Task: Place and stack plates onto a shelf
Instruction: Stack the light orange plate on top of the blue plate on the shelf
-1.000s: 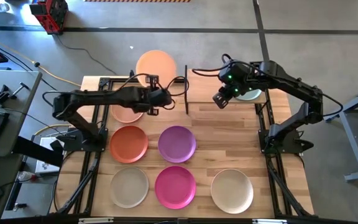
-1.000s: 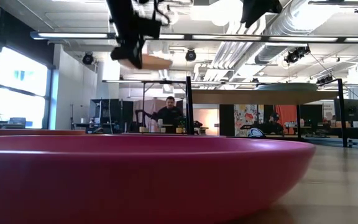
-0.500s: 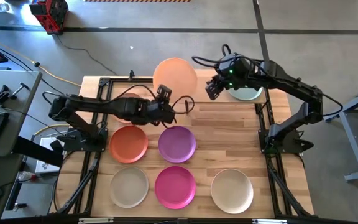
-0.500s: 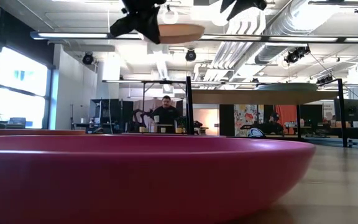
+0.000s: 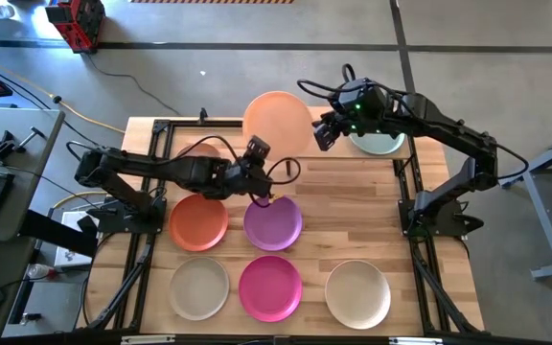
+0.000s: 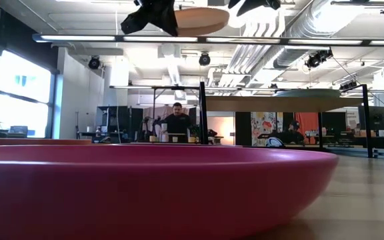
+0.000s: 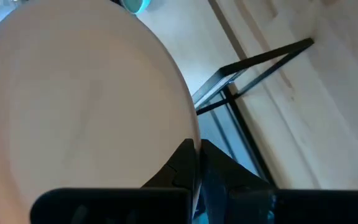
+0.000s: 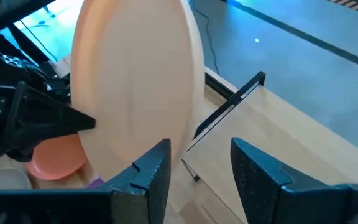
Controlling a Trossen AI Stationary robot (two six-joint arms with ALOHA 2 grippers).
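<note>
Plates lay across the tabletop (image 5: 353, 216) in the high view. The left pincer (image 5: 260, 153) was clenched on the near rim of a peach-pink plate (image 5: 278, 123), which reached away from it toward the far edge. The right pincer (image 5: 322, 133) stood released just beside that plate's opposite rim, not touching it, with a pale teal plate (image 5: 381, 146) just behind it. Directly under the left pincer lay a purple plate (image 5: 273, 221), an orange plate (image 5: 198, 220) beside that, and nearer the front a beige plate (image 5: 199, 287), a magenta plate (image 5: 270, 287) and an off-white plate (image 5: 357, 292).

In the low view the magenta plate (image 6: 145, 190) filled the foreground. High above it the left pincer (image 6: 153, 13) held the peach-pink plate (image 6: 202, 20) roughly level, and the right pincer (image 6: 252, 5) hung just past its far rim. The shelf (image 6: 272, 103) stood farther back and lower than both, carrying the pale teal plate (image 6: 309, 93). A person (image 6: 176, 121) stood in the room beyond.

In the left wrist view the pincer (image 7: 194, 165) pinched the rim of the peach-pink plate (image 7: 86, 112), the shelf's black frame (image 7: 253, 68) beyond it.

In the right wrist view the pincer's fingers (image 8: 151, 174) stood apart, and the peach-pink plate (image 8: 135, 81) showed its broad face just ahead of them, the orange plate (image 8: 55, 158) farther off.
</note>
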